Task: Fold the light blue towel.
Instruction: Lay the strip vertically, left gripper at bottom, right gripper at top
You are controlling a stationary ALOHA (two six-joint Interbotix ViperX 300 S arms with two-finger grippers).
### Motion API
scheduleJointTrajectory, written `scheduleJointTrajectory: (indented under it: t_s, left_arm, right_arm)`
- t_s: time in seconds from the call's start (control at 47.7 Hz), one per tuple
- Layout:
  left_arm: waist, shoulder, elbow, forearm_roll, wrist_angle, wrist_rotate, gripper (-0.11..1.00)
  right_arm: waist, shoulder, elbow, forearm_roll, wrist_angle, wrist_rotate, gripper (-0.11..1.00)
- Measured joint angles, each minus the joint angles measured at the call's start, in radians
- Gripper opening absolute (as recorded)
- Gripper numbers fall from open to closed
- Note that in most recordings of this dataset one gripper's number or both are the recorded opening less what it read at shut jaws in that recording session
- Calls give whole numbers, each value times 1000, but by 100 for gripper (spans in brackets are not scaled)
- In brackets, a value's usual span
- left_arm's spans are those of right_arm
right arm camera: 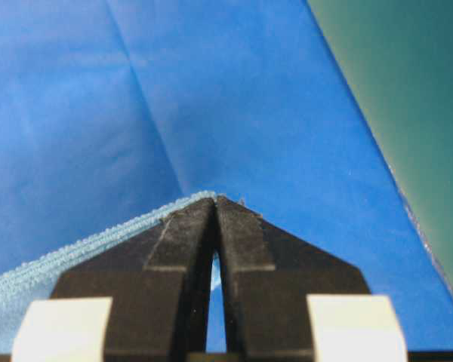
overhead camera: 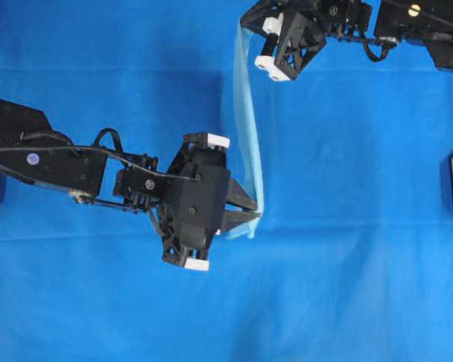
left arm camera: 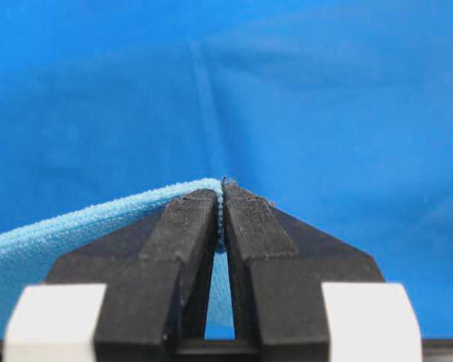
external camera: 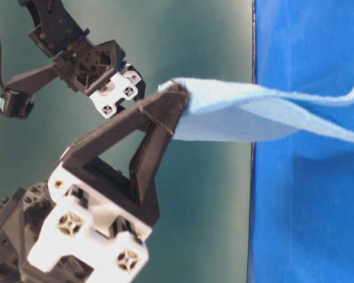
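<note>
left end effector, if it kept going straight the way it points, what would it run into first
Probably nothing but the tablecloth. The left end effector, shut on a towel corner, faces only blue cloth ahead in its wrist view; it points down at a slant, somewhat nearer level than straight down.

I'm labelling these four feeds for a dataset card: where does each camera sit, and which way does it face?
Overhead: above, looking straight down at the tablecloth; both arms hold the light blue towel stretched between them.
Table-level: low at the table edge, looking along it; the two grippers and towel are close.
Left wrist: on the left gripper, looking past its shut fingers.
Right wrist: on the right gripper, likewise.
Shared: both wrist views show a pinched towel corner.
</note>
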Motion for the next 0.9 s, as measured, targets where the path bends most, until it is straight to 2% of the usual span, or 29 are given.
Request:
scheduleJointTrajectory:
  t_s: [0.147,0.293,0.608,0.754,0.901]
  left_arm:
    - [6,61,-32,0,-81,32,3]
    - [20,164,-120,0,-124,78,3]
    - [23,373,-331,-2,-138,81,3]
    - [23,387,-342,-3,-140,71,3]
    - [23,374,-276,-3,-140,20,3]
  right_arm:
    - [-17,-41,57,0,12,2,1]
    - [-46,-109,138,0,15,9,1]
    - [-66,-250,288,0,44,11,1]
    - [-71,-244,310,0,35,11,1]
    - [-74,-170,302,0,-31,12,1]
